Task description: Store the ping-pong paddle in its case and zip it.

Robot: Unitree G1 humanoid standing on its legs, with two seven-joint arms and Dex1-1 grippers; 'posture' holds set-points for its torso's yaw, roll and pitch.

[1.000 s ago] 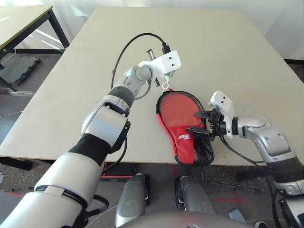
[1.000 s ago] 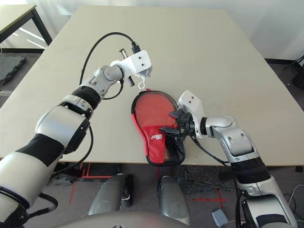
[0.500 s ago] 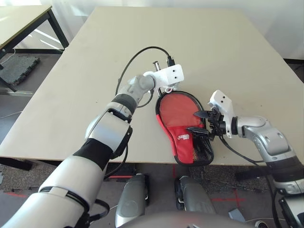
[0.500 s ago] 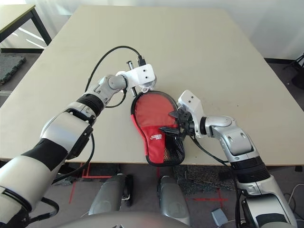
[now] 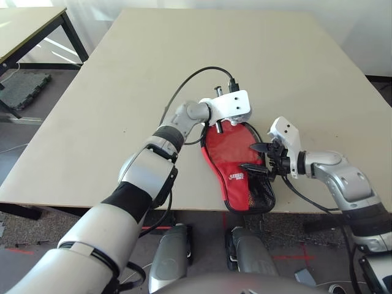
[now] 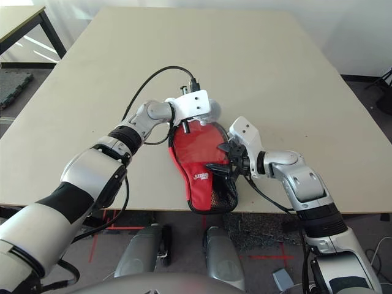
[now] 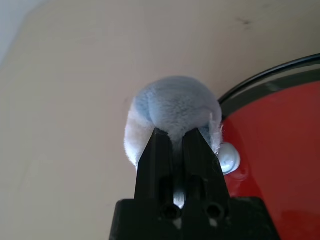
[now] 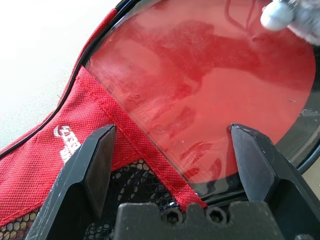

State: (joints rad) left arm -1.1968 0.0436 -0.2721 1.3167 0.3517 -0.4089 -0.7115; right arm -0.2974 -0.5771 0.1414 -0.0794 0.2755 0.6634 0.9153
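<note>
The left gripper [image 7: 170, 137] is pinched on a soft grey-blue plush ball, its two black fingertips nearly together with the plush fabric caught between them. The right gripper [image 8: 172, 130] stands wide open over the case, one fingertip above the red fabric near the white logo [image 8: 66, 142] and the other over the clear window, with nothing held between them. A small pale bead [image 7: 229, 158] sits right beside the plush ball, over the red surface in the left wrist view. Under both grippers lies the case [image 5: 226, 184], a paddle-shaped cover resting flat on the bench, red side up. Its rounded wide end points away from the robot, its narrower end toward the bench's near edge. The ping-pong paddle [image 8: 210, 85] is inside the case, its round red face showing through the clear window; the handle is hidden. The plush ball is at the far, rounded end of the case, by its rim. A black mesh pocket [image 5: 262, 193] fills the lower part of the case on the robot's right side, next to the red panel with the logo. A black zipper rim [image 5: 214, 169] runs along the edge of the case. Around all this spreads the beige bench [image 5: 153, 49], and beyond its far left corner stands a second table [image 5: 27, 21] with dark legs.
</note>
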